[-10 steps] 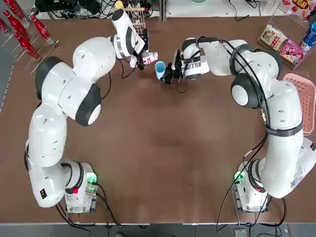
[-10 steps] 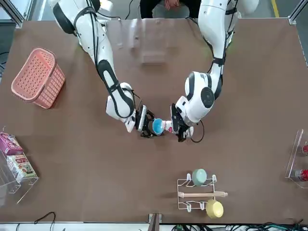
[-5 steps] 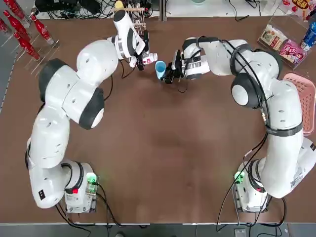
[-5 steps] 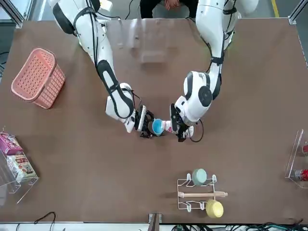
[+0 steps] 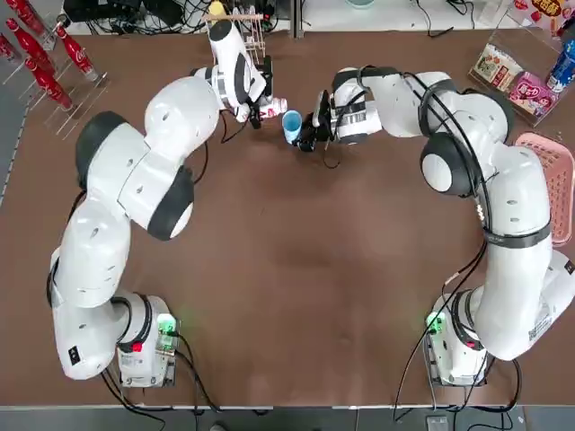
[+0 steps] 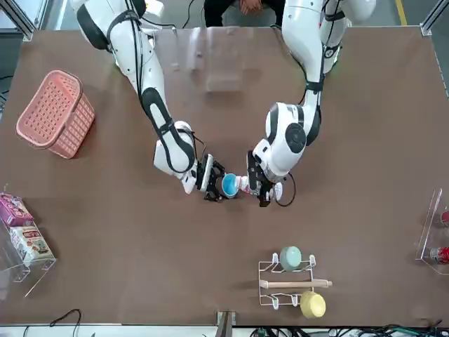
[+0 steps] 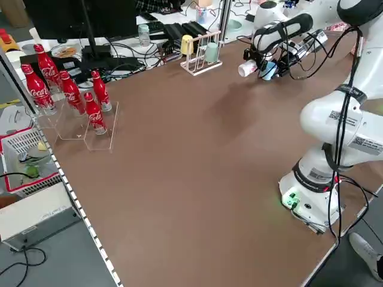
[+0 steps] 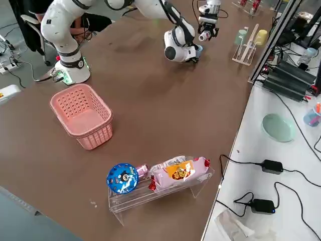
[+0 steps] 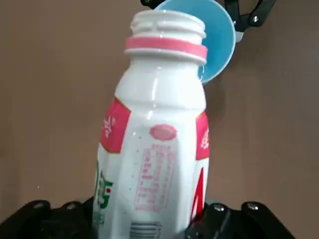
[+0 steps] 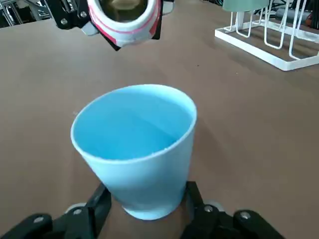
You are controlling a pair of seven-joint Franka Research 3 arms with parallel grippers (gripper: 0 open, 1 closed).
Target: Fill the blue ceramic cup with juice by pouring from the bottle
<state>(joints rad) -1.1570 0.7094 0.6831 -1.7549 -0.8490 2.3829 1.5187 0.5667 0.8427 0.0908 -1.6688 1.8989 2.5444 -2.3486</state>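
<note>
The left gripper point(image 5: 260, 111) is clamping the bottle point(image 9: 157, 144) tipped sideways, its uncapped mouth just beside the blue ceramic cup point(image 10: 135, 149), for pouring. The right gripper point(image 5: 308, 131) is clenching that cup steady, inward of the drying rack point(image 6: 287, 283).

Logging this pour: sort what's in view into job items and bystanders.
In the job:
blue ceramic cup, held by right tool
bottle, tipped toward the cup, held by left tool

Lying about:
pink basket
cup rack
cola bottles
snack packets

bottle point(image 9: 157, 144): white, red label, uncapped, tipped | blue cup point(image 10: 137, 149): upright, just beside mouth
</note>
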